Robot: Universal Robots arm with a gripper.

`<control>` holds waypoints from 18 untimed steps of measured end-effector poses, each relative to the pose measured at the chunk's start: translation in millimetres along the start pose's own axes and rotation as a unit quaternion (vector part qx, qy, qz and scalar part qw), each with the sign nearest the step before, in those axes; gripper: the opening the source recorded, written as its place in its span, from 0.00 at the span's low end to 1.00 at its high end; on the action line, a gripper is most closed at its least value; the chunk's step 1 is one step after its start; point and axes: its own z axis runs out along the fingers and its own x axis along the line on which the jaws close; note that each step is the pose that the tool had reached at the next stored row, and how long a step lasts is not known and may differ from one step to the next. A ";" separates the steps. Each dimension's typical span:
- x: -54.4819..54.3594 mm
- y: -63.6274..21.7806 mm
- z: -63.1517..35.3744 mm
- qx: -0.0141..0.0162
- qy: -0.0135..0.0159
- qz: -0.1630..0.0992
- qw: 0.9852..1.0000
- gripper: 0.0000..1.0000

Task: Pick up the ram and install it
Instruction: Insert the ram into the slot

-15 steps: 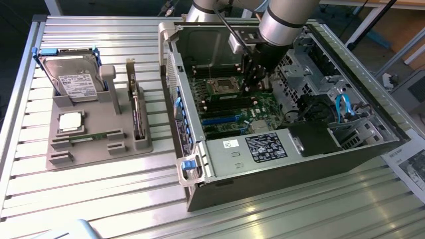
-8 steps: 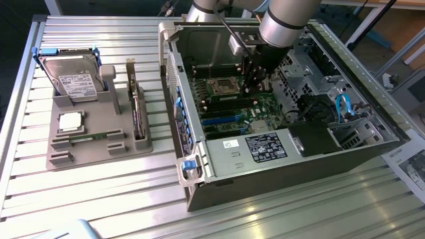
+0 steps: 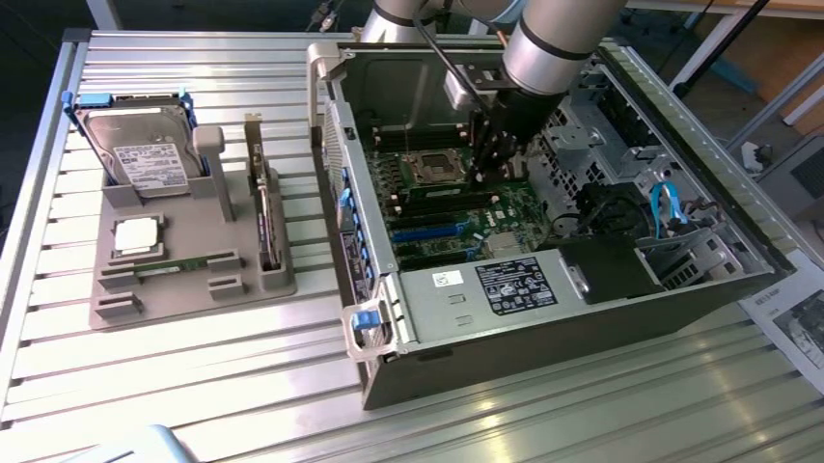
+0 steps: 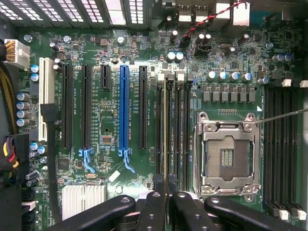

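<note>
Ram (image 4: 166,130) among memory slots (image 4: 183,130), beside socket (image 4: 226,156)

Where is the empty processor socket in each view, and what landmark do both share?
Exterior view: the processor socket lies on the motherboard inside the open case, at the exterior view's left of the gripper.
Wrist view: it sits between two banks of memory slots, beside the ram held by the gripper.
Shared landmark: the blue expansion slot.
</note>
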 end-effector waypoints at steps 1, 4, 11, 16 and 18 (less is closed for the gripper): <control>0.1 0.0 1.0 0.000 0.000 0.000 1.000 0.12; 0.2 -0.2 4.8 0.000 0.000 0.000 1.000 0.12; 0.4 -0.2 7.9 0.000 0.000 0.000 1.000 0.12; 0.4 1.5 8.1 0.000 0.000 0.000 1.000 0.12; 0.4 1.5 8.3 0.000 0.000 0.001 1.000 0.12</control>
